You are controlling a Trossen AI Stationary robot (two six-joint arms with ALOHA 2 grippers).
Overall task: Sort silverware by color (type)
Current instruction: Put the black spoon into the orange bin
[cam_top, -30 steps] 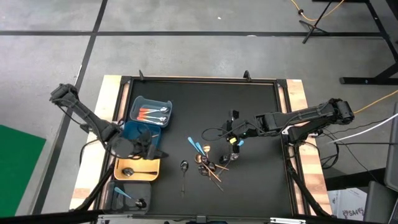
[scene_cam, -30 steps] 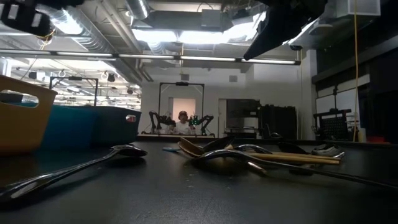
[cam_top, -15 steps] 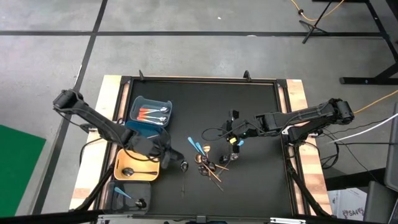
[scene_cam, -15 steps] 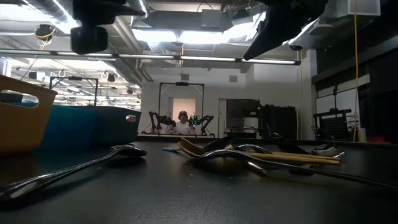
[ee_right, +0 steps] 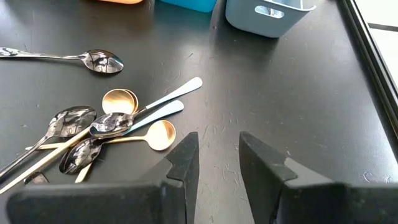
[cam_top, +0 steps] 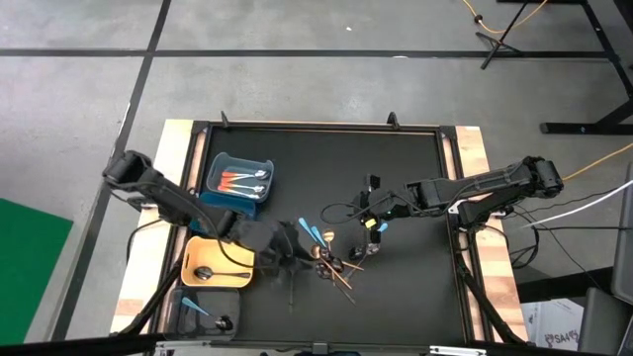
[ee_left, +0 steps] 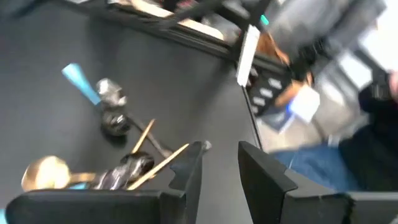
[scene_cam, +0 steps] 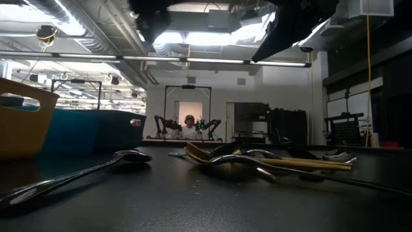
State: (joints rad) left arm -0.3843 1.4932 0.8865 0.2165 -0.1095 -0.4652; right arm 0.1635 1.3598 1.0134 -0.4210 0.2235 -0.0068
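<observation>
High view: the left gripper (cam_top: 287,252) hovers over the spoon pile (cam_top: 331,262), fingers apart and empty. The right gripper (cam_top: 371,222) waits beside it, likewise apart. Tangled handles could drag neighbours along.

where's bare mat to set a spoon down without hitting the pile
Free: the far stretch of the black mat, between the blue bin and the right pincer, and the near right corner. Crowded: the silverware pile in the near middle, where the left pincer hovers, and the yellow bin and grey bin at the left edge.

Heads up, your left arm (cam_top: 247,235) hides part of the lone spoon (cam_top: 294,280) beside the yellow bin (cam_top: 194,278).
</observation>
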